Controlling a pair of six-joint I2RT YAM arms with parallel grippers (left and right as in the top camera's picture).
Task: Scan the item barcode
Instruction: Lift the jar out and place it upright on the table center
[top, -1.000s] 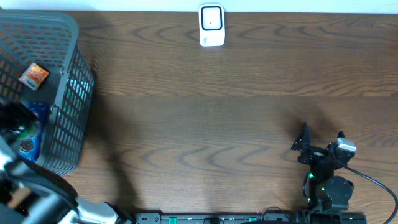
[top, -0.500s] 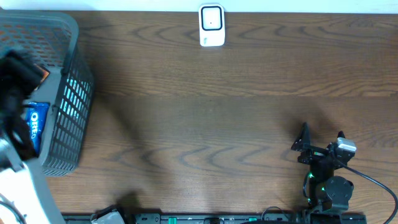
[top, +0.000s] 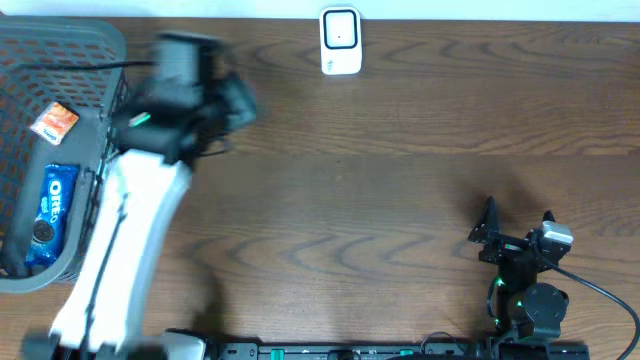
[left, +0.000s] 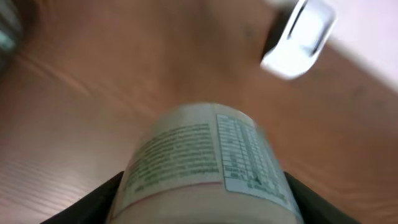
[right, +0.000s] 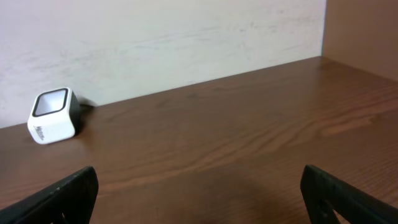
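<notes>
Left wrist view shows the container (left: 186, 158), a pale cylinder, lying crosswise between the dark fingers (left: 102, 196) of the left gripper (left: 205, 208), which is closed about halfway onto its body and carries it clear of the table (left: 74, 99). Its printed label (left: 245, 155) faces the camera and shows a text block and a tabular panel; no barcode can be made out on the visible side, and blur prevents reading more. The scanner (left: 298, 37), a small white unit, appears ahead of the container and beyond it. Overhead view places the scanner at the far edge of the table, centred, with the arm and its load well to the left of it and just beside the basket (top: 125, 150), where a blue biscuit pack (top: 50, 205) and an orange packet (top: 53, 120) lie. The load itself cannot be distinguished there because of blur. The step in hand is judged to be the carry to the scanner. To do it well, hold the grip firm so the round body does not roll, bring the container in front of the scanner window, and turn the wrist until the barcode side faces the window squarely. Pause there; a tilted or curved presentation may fail to read. The right gripper (top: 518, 212) rests near the table's front right, jaws fully spread and empty, well clear of the path.
</notes>
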